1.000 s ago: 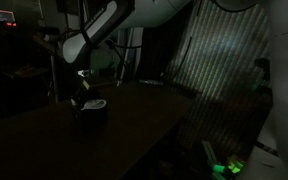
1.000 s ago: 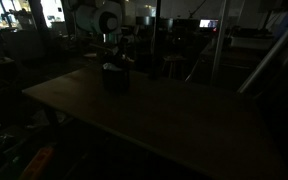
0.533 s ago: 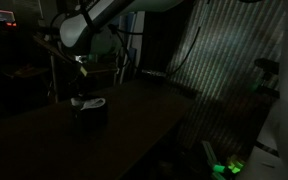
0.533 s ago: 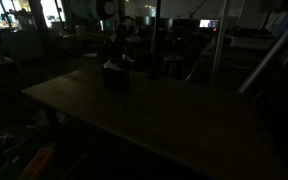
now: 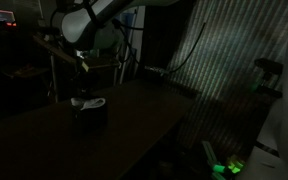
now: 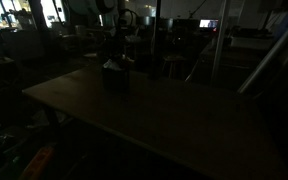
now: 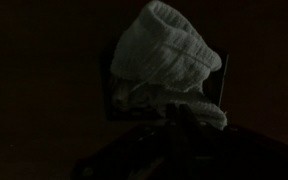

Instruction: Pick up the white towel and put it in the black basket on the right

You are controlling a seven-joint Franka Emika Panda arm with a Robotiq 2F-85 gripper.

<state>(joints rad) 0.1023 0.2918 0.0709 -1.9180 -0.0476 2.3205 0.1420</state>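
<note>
Pale cloth: in an exterior view the white towel [image 5: 88, 101] lies bunched in the black basket [image 5: 90, 114] on the table [image 5: 144, 115]. The gripper [image 5: 82, 64] hangs above, closed, clear of the towel.
In an exterior view the towel [image 6: 112, 66] tops the basket [image 6: 115, 80].
Wrist view: towel [image 7: 169, 62] heaped inside the basket [image 7: 222, 80].

no legible text, label or number anywhere
</note>
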